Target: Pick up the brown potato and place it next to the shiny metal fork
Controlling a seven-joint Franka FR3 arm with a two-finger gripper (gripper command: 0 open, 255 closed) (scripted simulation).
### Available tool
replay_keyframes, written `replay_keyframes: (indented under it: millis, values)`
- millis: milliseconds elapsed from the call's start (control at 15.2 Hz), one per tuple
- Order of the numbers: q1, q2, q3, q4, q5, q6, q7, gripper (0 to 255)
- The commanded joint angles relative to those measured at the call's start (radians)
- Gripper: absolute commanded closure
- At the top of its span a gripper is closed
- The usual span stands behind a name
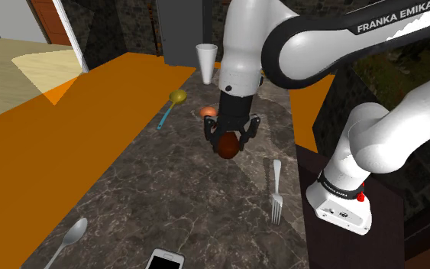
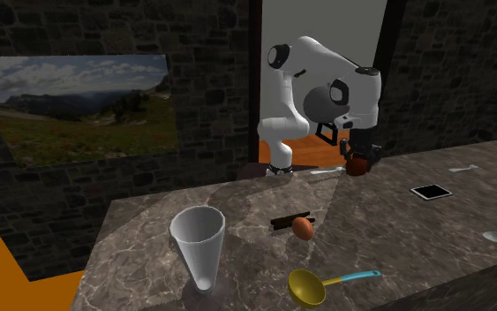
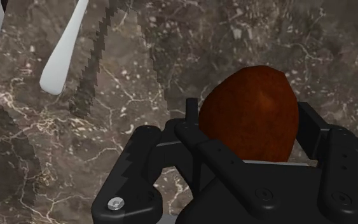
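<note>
1. The gripper [image 1: 227, 142] points straight down over the dark marble counter [image 1: 167, 199] and it's pinching the potato [image 1: 226, 147].
2. In the wrist view you can see the black fingers [image 3: 312, 127] pressed against either side of the potato [image 3: 250, 108], which is reddish brown and sticks out past the tips.
3. Can't really tell whether the potato is touching the counter or hanging just above it. In the second exterior view the gripper [image 2: 358, 164] and potato [image 2: 356, 169] sit right at the counter's far edge, so that view doesn't settle it.
4. The fork [image 1: 276, 191] lies flat on the counter between the potato and the stand [image 1: 316, 252]. Its tines point toward the shoulder view's bottom edge and its handle end is near the potato, not touching it.
5. In the wrist view the pale handle of the fork [image 3: 65, 54] shows off to one side of the gripper, with a jagged shadow next to it.
6. Other stuff on the counter:
   - an orange-brown egg [image 1: 209, 112] just behind the gripper
   - a yellow ladle [image 1: 173, 100] with a blue handle beside the egg
   - a white cup [image 1: 206, 61] further back
   - a spoon [image 1: 68, 238] and a phone [image 1: 164, 261] at the shoulder view's bottom
7. There's an orange floor [image 1: 45, 160] on the shoulder view's left.
</note>
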Motion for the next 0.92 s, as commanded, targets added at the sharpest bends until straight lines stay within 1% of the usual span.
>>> replay_keyframes:
  millis: [0,858]
  values:
    - [0.002,0.005,0.005,-0.023,0.005,0.027,-0.005,255]
    - [0.007,0.094,0.050,-0.137,0.039,0.230,-0.028,255]
